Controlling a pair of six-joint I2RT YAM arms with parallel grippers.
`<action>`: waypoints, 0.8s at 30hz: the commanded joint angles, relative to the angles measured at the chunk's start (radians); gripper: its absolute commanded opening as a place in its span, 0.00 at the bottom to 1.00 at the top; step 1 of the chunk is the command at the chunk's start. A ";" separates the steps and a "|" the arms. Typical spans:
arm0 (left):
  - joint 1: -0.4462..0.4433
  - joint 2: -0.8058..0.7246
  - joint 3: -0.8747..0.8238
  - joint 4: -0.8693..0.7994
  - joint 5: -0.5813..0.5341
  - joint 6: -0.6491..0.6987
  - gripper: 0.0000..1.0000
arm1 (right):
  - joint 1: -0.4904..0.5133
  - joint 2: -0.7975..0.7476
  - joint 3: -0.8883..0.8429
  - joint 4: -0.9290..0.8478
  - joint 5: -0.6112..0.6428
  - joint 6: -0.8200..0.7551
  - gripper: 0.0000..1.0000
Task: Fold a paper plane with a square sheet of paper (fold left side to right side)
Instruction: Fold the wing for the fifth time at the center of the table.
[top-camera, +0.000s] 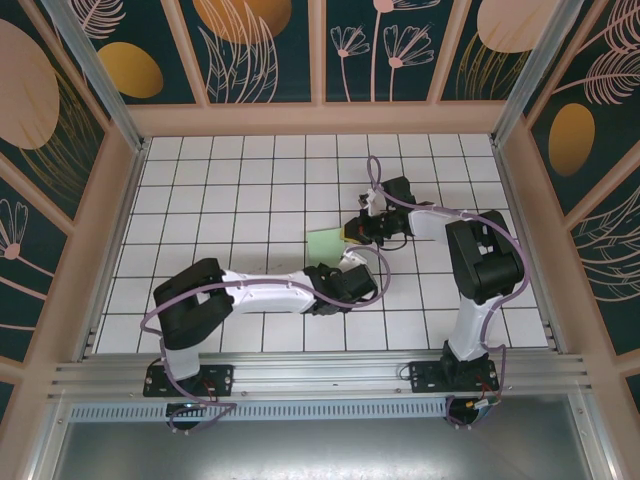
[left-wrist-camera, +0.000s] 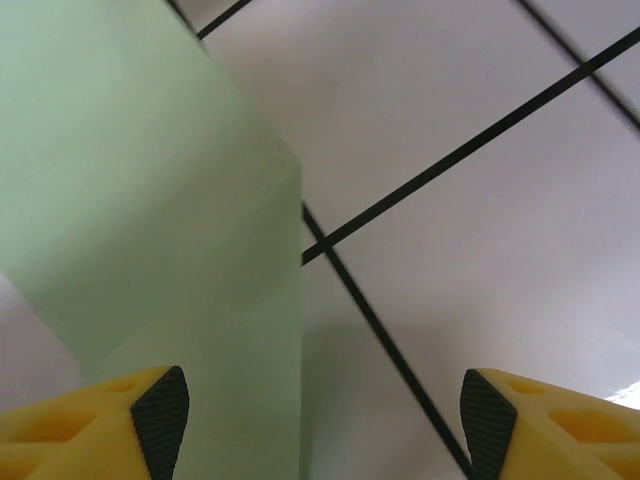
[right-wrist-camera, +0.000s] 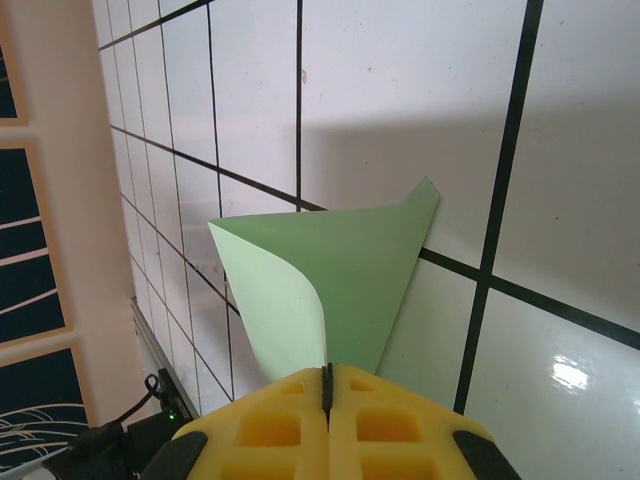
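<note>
**While your right gripper (right-wrist-camera: 327, 395) pinches the square sheet of paper (right-wrist-camera: 340, 270), your left gripper (left-wrist-camera: 325, 420) stands open**

The tiled table (top-camera: 250, 200) has both arms reaching toward its middle. There the sheet lies partly folded, mint green on white.

From your right gripper the paper spreads straight ahead. It is narrow at the jaws and widens to its far edge, and one layer curls up on the left of the fingers. Those jaws are pressed fully together with the near corner of the paper caught between them, so this arm has hold of it.

From your left gripper the sheet lies ahead and to the left, its straight edge running away from the hand. It passes behind the left fingertip (left-wrist-camera: 160, 415), touching or not you cannot tell. The right fingertip (left-wrist-camera: 488, 420) hangs over bare tile. These jaws stand wide apart with nothing between them.

The coming fold likely turns on this: the free paper sits on the left hand's left side and must cross toward the pinned side. Mind the right pinch dragging the sheet.
</note>
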 joint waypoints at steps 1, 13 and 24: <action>-0.003 0.034 0.041 -0.114 -0.091 -0.055 0.74 | 0.007 0.014 0.028 -0.013 -0.003 0.011 0.00; -0.004 0.065 0.044 -0.110 -0.091 -0.078 0.46 | 0.008 0.015 0.031 -0.024 -0.001 0.001 0.00; -0.004 0.071 0.033 -0.080 -0.075 -0.085 0.20 | 0.007 0.015 0.032 -0.040 0.016 -0.010 0.00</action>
